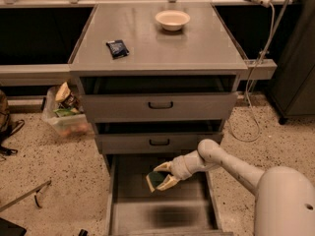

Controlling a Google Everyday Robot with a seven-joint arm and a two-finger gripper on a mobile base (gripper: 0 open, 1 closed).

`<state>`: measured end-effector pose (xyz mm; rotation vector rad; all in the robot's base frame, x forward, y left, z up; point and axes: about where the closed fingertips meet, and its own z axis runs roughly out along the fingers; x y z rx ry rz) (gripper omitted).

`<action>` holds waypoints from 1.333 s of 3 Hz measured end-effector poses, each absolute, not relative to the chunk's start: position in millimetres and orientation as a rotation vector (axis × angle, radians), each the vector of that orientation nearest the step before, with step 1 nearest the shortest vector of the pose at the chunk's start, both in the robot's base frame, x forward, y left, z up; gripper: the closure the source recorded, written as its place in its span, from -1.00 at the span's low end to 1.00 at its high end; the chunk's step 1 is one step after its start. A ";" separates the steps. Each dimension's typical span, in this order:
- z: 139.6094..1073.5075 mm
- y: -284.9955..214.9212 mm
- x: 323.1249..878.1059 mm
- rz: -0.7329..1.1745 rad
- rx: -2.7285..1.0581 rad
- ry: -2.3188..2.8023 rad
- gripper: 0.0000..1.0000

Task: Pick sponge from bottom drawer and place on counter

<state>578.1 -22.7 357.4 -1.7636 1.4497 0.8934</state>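
Observation:
My gripper (160, 177) is shut on the sponge (156, 179), a small dark green pad with a yellowish edge, and holds it above the floor of the open bottom drawer (162, 214). The white arm reaches in from the lower right. The counter (162, 45) is the flat grey cabinet top above the two shallower drawers with black handles.
A white bowl (172, 19) and a dark blue packet (117, 48) lie on the counter. A clear bin of items (66, 113) stands on the speckled floor at the left. A cable (253, 87) hangs at the right of the cabinet.

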 end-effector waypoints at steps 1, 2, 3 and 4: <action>357.5 -22.7 578.1 0.893 -1.764 1.450 1.00; 382.5 -19.2 582.8 0.854 -1.795 1.433 1.00; 461.4 -20.8 589.7 0.819 -1.791 1.395 1.00; 559.9 -21.9 600.2 0.813 -1.794 1.333 1.00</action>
